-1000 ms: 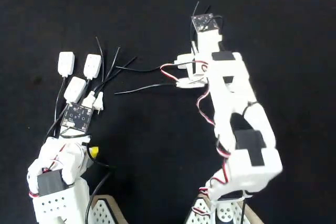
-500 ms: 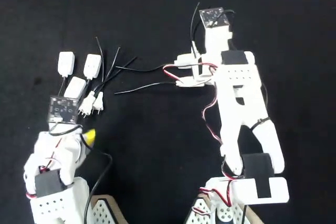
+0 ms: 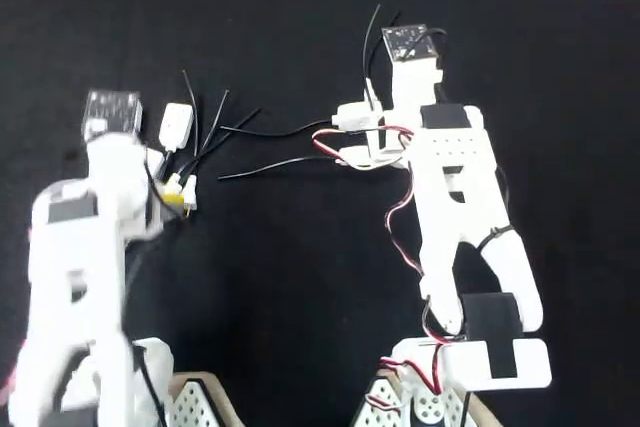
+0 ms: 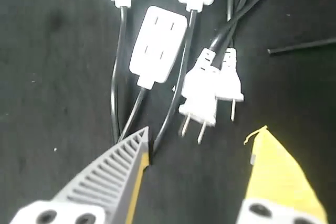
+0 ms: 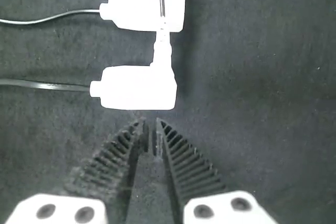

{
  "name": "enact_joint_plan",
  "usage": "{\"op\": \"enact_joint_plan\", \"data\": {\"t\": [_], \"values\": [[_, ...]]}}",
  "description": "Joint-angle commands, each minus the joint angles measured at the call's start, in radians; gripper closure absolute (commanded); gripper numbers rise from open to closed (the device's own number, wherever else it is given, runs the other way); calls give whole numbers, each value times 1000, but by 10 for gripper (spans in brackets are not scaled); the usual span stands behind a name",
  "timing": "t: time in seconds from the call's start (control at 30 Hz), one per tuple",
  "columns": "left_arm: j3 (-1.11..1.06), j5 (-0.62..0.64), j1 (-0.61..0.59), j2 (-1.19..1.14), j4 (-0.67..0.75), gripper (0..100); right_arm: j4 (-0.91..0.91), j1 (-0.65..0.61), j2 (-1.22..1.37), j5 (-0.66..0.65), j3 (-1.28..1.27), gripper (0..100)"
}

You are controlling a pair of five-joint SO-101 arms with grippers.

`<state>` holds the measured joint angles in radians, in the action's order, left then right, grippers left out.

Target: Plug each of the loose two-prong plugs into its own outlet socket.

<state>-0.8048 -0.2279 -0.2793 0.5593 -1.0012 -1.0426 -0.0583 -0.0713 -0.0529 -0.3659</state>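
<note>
Black-clothed table (image 3: 290, 277), items as you find them. Left arm: has swung forward within the last second. Its claw (image 4: 203, 129) now hangs spread wide over the two loose plugs (image 4: 202, 90), so your pick-up looks near. Socket (image 4: 157, 40) beside them: slots empty. Right claw (image 5: 152, 127): all but closed, gripping nothing, just beside two joined white bodies (image 5: 134, 87). Whether those are mated, you cannot tell.
</note>
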Motion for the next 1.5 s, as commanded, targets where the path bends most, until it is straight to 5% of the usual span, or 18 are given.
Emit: {"op": "enact_joint_plan", "data": {"t": [0.0,0.33,0.63,0.87,1.17,1.47], "values": [[280,9,24,-295,18,696,21,6,-50,6,1,986],[891,9,62,-868,15,696,23,6,-44,5,1,986],[1201,8,70,-1191,15,697,52,6,-42,2,-10,986],[1362,3,102,-1287,-109,702,64,6,-42,0,-13,986],[1446,2,105,-1347,-209,906,64,6,-42,0,-19,986],[1466,2,101,-1343,-256,920,64,6,-42,0,-22,986]]}}
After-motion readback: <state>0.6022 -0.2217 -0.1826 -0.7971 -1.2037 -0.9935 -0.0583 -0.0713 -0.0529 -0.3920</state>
